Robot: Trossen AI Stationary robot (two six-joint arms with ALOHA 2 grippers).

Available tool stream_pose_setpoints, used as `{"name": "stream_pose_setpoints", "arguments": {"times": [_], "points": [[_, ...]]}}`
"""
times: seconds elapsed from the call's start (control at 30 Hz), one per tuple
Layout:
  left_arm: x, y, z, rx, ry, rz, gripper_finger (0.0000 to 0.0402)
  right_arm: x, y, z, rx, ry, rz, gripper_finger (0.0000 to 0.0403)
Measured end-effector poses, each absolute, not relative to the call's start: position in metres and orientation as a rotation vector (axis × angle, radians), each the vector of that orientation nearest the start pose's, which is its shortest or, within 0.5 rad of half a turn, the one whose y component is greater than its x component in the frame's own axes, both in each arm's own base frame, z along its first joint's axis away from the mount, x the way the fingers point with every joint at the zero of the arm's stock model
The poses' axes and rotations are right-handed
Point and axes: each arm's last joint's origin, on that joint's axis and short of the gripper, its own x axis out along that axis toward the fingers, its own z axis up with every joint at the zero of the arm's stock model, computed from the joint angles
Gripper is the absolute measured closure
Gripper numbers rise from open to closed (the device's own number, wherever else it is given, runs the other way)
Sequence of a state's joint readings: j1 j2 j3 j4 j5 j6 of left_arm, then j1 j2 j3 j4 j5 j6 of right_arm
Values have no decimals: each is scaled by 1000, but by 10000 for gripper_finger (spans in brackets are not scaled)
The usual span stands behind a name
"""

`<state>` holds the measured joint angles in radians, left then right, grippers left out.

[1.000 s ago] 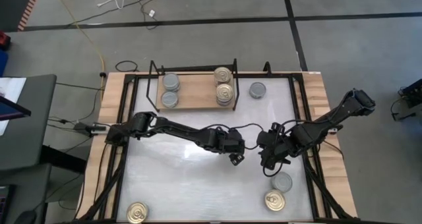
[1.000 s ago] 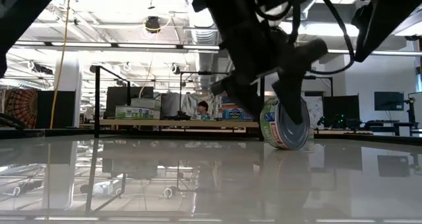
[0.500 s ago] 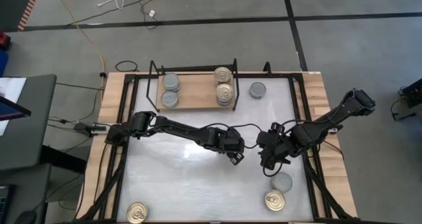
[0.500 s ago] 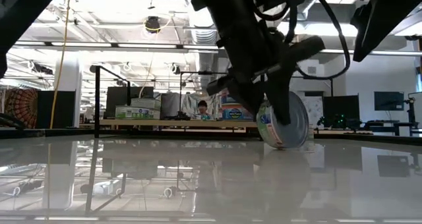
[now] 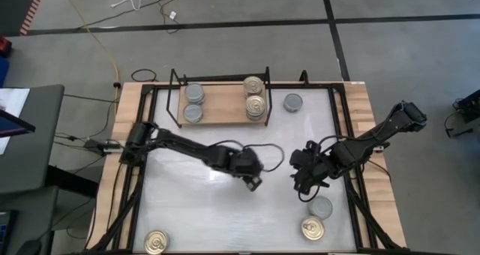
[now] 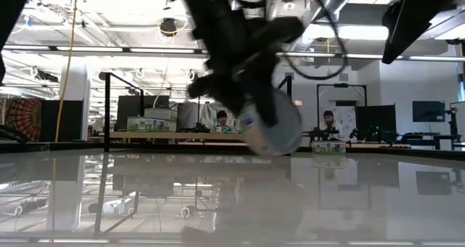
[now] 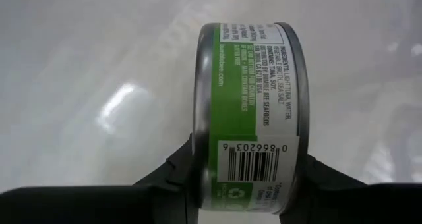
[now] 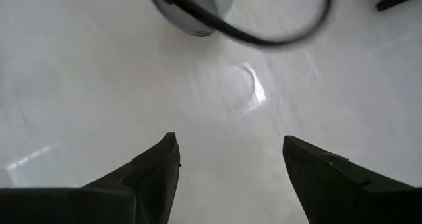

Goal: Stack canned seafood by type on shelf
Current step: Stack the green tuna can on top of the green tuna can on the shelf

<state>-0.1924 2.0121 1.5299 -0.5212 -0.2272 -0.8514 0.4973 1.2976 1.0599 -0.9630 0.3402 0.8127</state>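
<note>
White glossy table [image 5: 187, 210], shelf [image 5: 221, 109] at the back w/ grey and gold stacks. Left gripper [image 7: 247, 178] clenched on a tin [image 7: 247, 112] mid-table, pads on its flat ends, lifted on edge; right gripper [image 8: 227, 168] spread wide, empty, just beside. Tin looks rigid, dense, slick metal, so prob. best gripped across the flat faces, firm.

A small round metal tin with a green-and-white label [image 7: 249, 112] hangs on edge above the white table, clamped across its flat faces. Two grey-topped stacks [image 5: 194, 103] and two gold-topped stacks [image 5: 255, 97] stand on the light wooden shelf in its black wire frame [image 5: 222, 112]. Four more tins lie scattered on the table.
</note>
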Motion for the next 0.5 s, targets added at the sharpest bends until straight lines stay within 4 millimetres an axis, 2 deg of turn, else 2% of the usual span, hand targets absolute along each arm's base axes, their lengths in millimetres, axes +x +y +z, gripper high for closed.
{"name": "stream_pose_setpoints", "arguments": {"times": [0.13,0.3,0.5], "points": [[384,-82,200,-728,697,376,276,214,105,271,256,1030,-293,111],[339,-79,202,-861,461,342,276,215,105,271,261,1023,-290,111],[304,-76,211,-874,403,348,276,217,102,271,243,1020,-287,111]]}}
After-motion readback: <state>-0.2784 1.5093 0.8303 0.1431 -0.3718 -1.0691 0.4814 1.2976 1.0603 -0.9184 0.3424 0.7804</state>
